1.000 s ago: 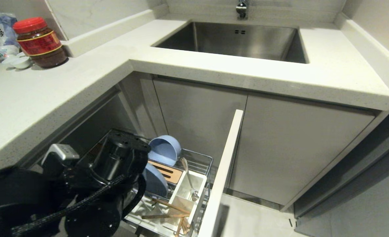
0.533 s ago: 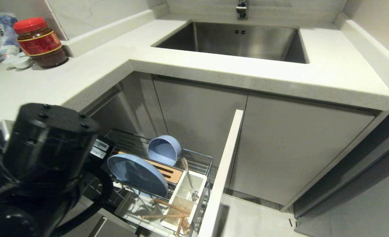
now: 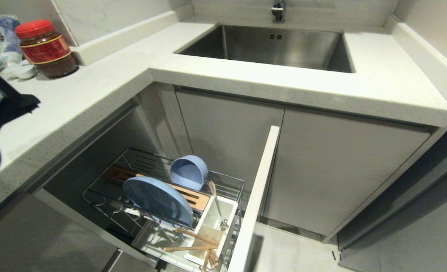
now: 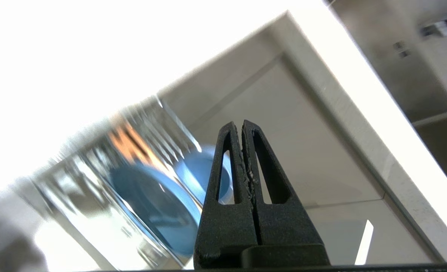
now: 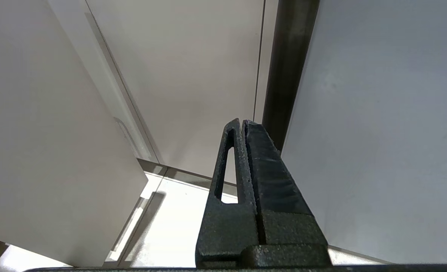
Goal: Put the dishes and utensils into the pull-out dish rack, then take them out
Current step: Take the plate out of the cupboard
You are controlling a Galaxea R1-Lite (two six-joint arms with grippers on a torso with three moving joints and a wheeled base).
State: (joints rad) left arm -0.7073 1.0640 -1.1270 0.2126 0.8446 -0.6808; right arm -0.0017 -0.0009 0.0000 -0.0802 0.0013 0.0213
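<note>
The oval plate [image 3: 158,201] and the round deep bowl [image 3: 189,172] are both matte light blue. The dish rack [image 3: 229,185] is chrome wire with a slotted orange-brown wooden bar [image 3: 193,198], a white utensil box [image 3: 212,223] and a flat white front panel [image 3: 256,196]. The chopsticks [image 3: 193,241] are light wood; the spoon [image 3: 216,206] is silver. The table [image 3: 106,87] is speckled off-white, the sink [image 3: 268,47] brushed steel. The jar [image 3: 46,49] is dark brown with a red lid and red label. Both pincers, left [image 4: 243,124] and right [image 5: 243,122], are textured black.
</note>
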